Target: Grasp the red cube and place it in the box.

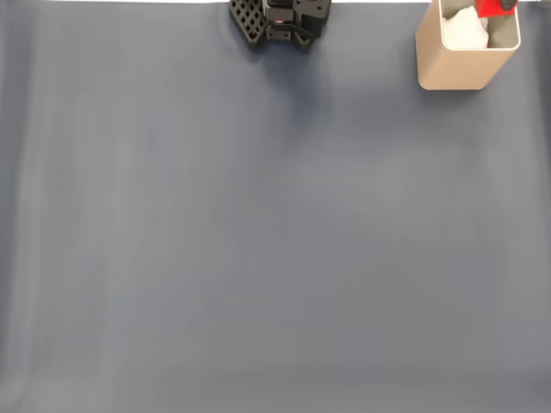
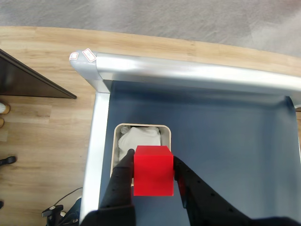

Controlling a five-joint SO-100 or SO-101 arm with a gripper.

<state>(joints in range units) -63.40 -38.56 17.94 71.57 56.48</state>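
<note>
In the wrist view the red cube (image 2: 153, 170) sits clamped between my gripper's (image 2: 153, 160) two black fingers, held in the air. Directly below and just beyond it stands the box (image 2: 166, 134), beige with rounded corners, its open top facing up. The cube hangs over the near part of the opening. In the fixed view the box (image 1: 465, 64) stands at the top right of the mat, and the red cube (image 1: 492, 8) shows just above its rim at the frame's top edge.
White crumpled material (image 2: 138, 139) lies inside the box. The arm's black base (image 1: 280, 21) sits at the top middle of the blue-grey mat (image 1: 258, 241). The table's metal edge (image 2: 188, 70) runs close behind and beside the box, with wooden floor beyond.
</note>
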